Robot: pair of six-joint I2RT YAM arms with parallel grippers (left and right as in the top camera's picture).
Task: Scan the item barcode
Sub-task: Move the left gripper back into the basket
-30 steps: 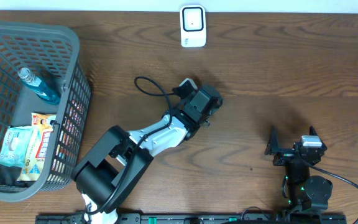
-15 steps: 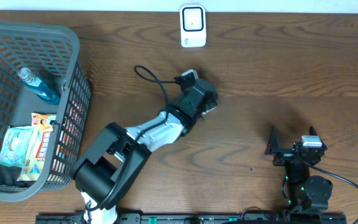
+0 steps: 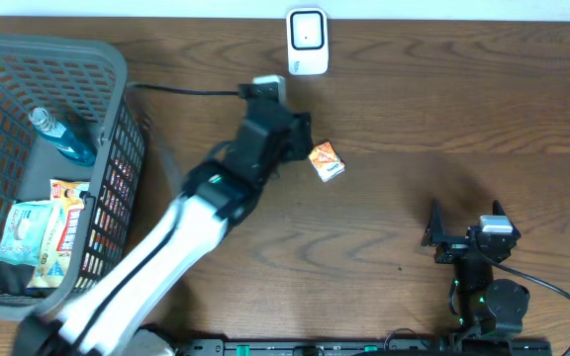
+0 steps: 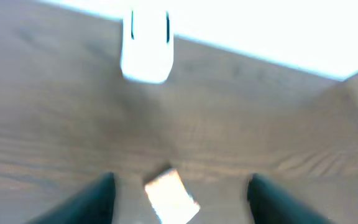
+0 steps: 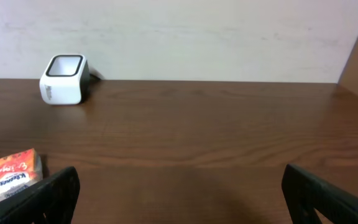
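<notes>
packet [image 3: 327,161] lies on table [image 3: 414,109] | left gripper [image 3: 300,133] blurred, seemingly clear of it

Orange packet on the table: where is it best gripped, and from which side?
Probably from above, closing across the short width of the packet. It lies free on the table, turned diagonally, so the grip should be rotated to match its long edges.

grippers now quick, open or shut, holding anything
left gripper: open, orange packet lying free, not held
right gripper: open, empty
</notes>
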